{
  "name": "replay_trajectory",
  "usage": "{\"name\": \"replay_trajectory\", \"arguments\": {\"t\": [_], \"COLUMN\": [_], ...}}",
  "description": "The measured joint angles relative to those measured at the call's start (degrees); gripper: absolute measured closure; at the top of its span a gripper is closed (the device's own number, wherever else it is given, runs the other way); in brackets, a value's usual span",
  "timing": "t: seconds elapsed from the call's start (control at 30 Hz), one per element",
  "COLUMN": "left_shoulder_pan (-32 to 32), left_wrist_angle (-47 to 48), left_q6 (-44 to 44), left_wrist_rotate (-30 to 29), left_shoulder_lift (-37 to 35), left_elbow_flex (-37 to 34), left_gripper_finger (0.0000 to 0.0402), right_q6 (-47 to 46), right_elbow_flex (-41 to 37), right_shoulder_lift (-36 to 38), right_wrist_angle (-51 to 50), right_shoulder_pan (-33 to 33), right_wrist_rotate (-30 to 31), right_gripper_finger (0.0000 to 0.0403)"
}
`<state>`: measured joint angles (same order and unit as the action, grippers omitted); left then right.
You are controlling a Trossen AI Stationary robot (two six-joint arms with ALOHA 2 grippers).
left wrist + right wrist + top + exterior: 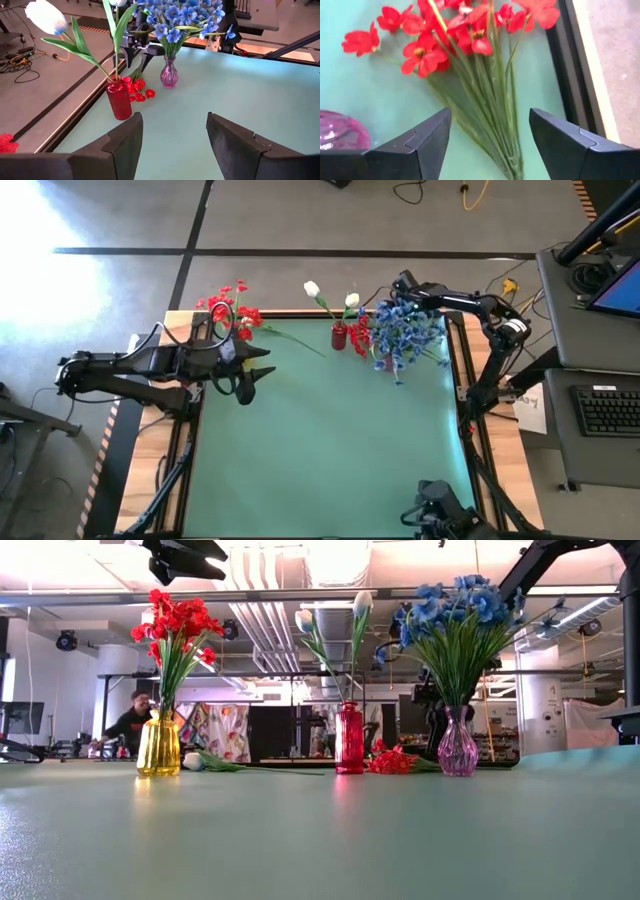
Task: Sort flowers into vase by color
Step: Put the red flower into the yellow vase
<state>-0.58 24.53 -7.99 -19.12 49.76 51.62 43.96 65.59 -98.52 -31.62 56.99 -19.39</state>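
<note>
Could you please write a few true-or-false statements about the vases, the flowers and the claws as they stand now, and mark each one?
1. The yellow vase holds red flowers. True.
2. The pink vase holds white tulips. False: it holds blue flowers; the tulips stand in the red vase.
3. A loose red bunch lies on the mat between the red and pink vases. True.
4. The right claw is shut on that bunch. False: it is open over the stems, not gripping.
5. A white tulip lies on the mat beside the yellow vase. True.
6. The left claw holds a blue flower. False: it is open and empty.
</note>
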Motion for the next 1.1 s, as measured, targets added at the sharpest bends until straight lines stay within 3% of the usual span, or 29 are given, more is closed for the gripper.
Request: {"name": "replay_trajectory", "arguments": {"t": [0.33,0.47,0.67,0.8,1.03,1.1], "left_shoulder_pan": [0.0,0.0,0.0,0.0,0.0,0.0], "left_wrist_angle": [0.0,0.0,0.0,0.0,0.0,0.0], "left_q6": [1.5,1.5,1.5,1.5,1.5,1.4], "left_wrist_rotate": [0.0,-1.4,-1.5,-1.5,-1.5,-1.5], "left_shoulder_lift": [0.0,0.0,0.0,0.0,0.0,0.0], "left_elbow_flex": [0.0,0.0,0.0,0.0,0.0,0.0], "left_gripper_finger": [0.0194,0.0194,0.0194,0.0194,0.0194,0.0194], "right_q6": [0.0,-1.6,-1.8,-1.9,-2.9,-2.9], "right_elbow_flex": [-2.1,-2.1,-2.0,-2.0,-1.4,-1.1], "right_shoulder_lift": [-1.1,-2.2,-3.3,-3.3,-3.3,-3.3], "right_wrist_angle": [-1.1,1.3,1.1,1.1,0.5,-0.1], "right_shoulder_pan": [-0.1,-0.9,-1.6,-1.6,-1.6,-1.6], "right_wrist_rotate": [2.6,6.6,7.8,7.9,8.0,8.0], "right_gripper_finger": [0.0144,0.0149,0.017,0.0218,0.036,0.0382]}}
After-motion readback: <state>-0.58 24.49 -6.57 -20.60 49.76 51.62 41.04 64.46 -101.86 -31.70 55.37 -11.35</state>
